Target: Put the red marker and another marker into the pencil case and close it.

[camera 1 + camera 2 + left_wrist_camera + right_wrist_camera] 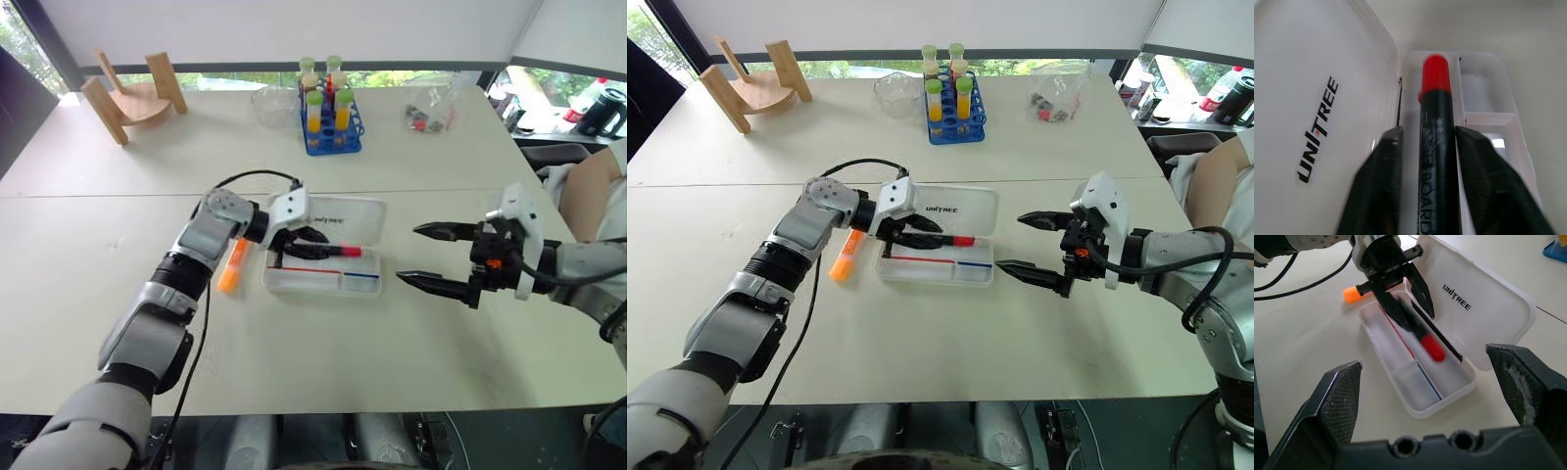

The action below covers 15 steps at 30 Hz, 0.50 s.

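The pencil case (367,286) lies open at the table's middle, its white lid (358,213) standing up behind the tray. My left gripper (310,245) reaches over the tray from the left. Its fingers (1378,186) stand open around the red marker (1437,147), whose red cap (351,252) points right. The marker hangs just over the tray, blurred in the right wrist view, and one finger is clear of its barrel. The other marker, short and orange (233,266), rests on the table left of the case. My right gripper (409,255) hovers open and empty to the right of the case.
A thin red strip (306,268) and a blue strip run along the tray's divider. At the back stand a blue test-tube rack (331,116), a clear bowl (272,104), a wooden stand (137,93) and a plastic bag (429,113). A person (596,186) sits at the right.
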### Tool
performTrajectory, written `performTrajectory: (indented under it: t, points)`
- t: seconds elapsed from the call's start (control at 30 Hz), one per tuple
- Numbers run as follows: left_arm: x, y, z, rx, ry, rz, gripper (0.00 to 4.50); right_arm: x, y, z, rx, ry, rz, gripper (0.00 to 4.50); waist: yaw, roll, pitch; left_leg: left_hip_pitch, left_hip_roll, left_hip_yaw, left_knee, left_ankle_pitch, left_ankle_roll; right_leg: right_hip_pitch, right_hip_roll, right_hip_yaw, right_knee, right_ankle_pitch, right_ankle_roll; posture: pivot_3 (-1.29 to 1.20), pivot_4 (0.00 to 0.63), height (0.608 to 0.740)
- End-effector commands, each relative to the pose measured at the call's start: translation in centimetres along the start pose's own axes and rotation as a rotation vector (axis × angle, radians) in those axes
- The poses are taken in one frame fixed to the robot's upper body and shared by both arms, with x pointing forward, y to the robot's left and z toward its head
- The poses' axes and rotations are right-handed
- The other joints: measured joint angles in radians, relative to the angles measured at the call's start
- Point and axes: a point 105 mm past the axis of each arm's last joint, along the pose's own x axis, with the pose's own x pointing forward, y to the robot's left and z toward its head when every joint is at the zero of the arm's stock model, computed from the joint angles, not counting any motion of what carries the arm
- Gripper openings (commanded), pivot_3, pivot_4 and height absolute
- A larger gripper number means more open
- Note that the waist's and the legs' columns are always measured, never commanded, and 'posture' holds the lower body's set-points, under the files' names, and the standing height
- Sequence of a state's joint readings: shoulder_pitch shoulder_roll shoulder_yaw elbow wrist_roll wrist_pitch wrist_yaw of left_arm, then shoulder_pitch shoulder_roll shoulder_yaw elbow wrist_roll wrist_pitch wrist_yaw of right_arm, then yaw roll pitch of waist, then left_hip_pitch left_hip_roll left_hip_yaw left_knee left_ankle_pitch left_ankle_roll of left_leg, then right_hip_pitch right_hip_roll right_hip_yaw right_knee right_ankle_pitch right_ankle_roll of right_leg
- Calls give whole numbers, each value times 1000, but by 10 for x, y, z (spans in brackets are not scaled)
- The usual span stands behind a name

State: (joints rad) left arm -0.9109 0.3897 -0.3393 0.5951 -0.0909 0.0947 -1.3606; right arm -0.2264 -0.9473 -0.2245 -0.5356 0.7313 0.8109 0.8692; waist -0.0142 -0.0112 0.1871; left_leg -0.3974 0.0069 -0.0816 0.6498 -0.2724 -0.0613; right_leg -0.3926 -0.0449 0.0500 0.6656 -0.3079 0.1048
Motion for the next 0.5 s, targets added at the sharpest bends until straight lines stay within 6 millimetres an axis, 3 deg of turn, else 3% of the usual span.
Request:
performTrajectory:
  t: [0.03, 0.07, 0.2, 0.33, 0.43, 0.5]
  points:
    - [-10, 1, 16, 28, -42, 5, 3836, -3, 0, 10, -38, -31, -13, 4500, 0, 0, 0, 0, 0, 0, 0, 0, 0, 0, 0, 0, 0, 0, 0, 0, 150, 740]
    - [-17, 1, 21, 15, -67, 19, 4337, -3, 0, 10, -39, -31, -12, 4500, -1, 0, 0, 0, 0, 0, 0, 0, 0, 0, 0, 0, 0, 0, 0, 0, 150, 740]
    - [-48, -1, 37, -102, -179, 112, 4453, -1, 0, 11, -42, -33, -7, 4500, -6, 0, 0, 0, 1, 0, 0, 0, 0, 0, 0, 0, 0, 0, 0, 0, 150, 740]
    - [-113, -4, 13, -334, -203, 490, 4453, 2, 0, 9, -39, -32, 7, 4500, -24, 1, 0, 1, 3, -2, -1, 0, 0, 0, 1, 1, 0, 0, 0, 0, 150, 740]
    - [-131, -12, -4, -471, -182, 706, 4453, 3, 0, 9, -37, -34, 16, 4500, -24, 0, 0, 2, 3, -3, -1, 0, 0, 0, 1, 1, 1, 0, 0, 0, 150, 740]
    - [-134, -18, -16, -527, -153, 801, 4453, 5, 0, 9, -36, -36, 24, 4500, -10, 0, 0, 2, 3, -3, 1, 0, 0, 3, -1, -1, 1, 0, 0, 0, 150, 740]
